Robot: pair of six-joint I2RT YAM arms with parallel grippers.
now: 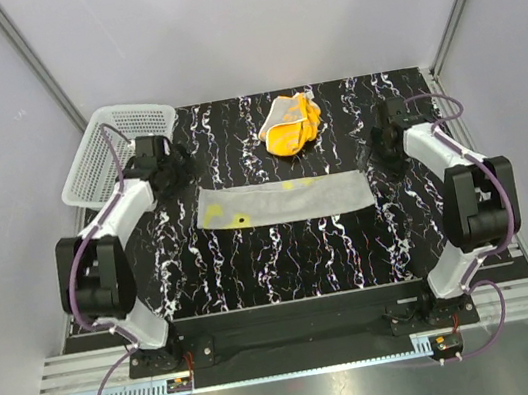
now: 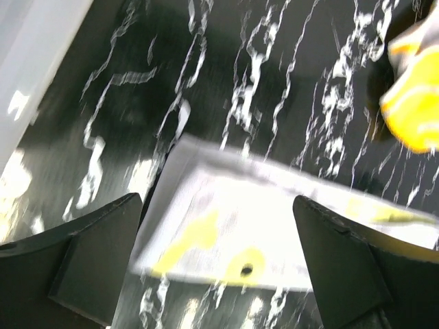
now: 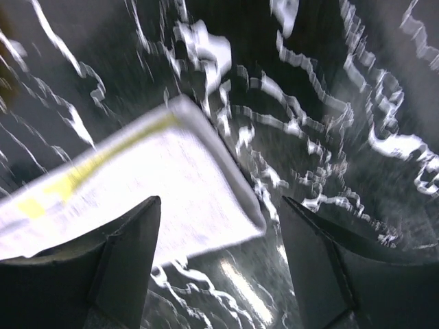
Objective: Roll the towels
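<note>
Towels rolling | pale yellow towel (image 1: 283, 199) lies flat, a strip across the table (image 1: 285, 265) | orange towel (image 1: 290, 124) bunched beyond | left tool (image 2: 219, 274), right tool (image 3: 219, 267) released, over its ends | likely next: pinch one end squarely, roll tight

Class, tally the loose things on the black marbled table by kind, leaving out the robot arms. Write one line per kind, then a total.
Towels: 2 (pale towel spread flat, orange towel crumpled)
Baskets: 1 (white mesh basket)
Total: 3
</note>
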